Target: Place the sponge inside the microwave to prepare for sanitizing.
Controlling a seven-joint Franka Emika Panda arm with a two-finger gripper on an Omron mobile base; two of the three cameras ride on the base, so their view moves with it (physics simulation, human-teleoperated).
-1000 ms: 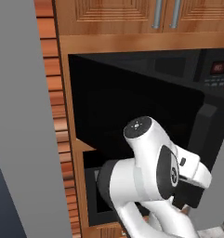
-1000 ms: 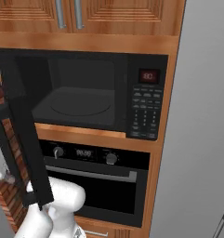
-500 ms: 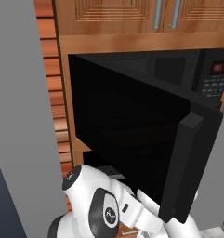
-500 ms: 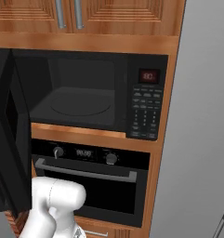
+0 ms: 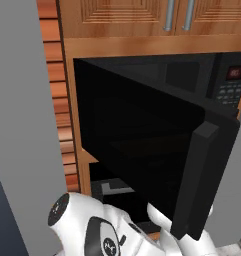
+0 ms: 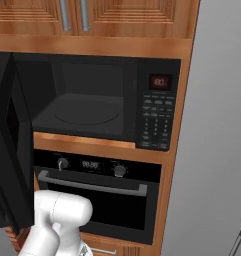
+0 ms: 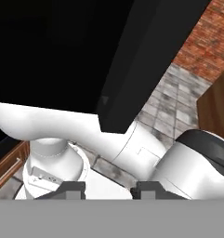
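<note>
The wide black microwave [image 6: 92,100] sits in a brown wooden wall of cupboards. Its dark door [image 6: 12,140] is swung wide open to the left. Inside is a round flat turntable [image 6: 86,112]. On the right side of the microwave is a grey button keypad [image 6: 156,120], and a small red display [image 6: 160,81] glows above it. Just below the microwave is a black oven [image 6: 99,195] with two round knobs and a long silver bar handle [image 6: 92,184]. The white robot arm [image 6: 54,222] rises at the bottom left, in front of the oven.
</note>
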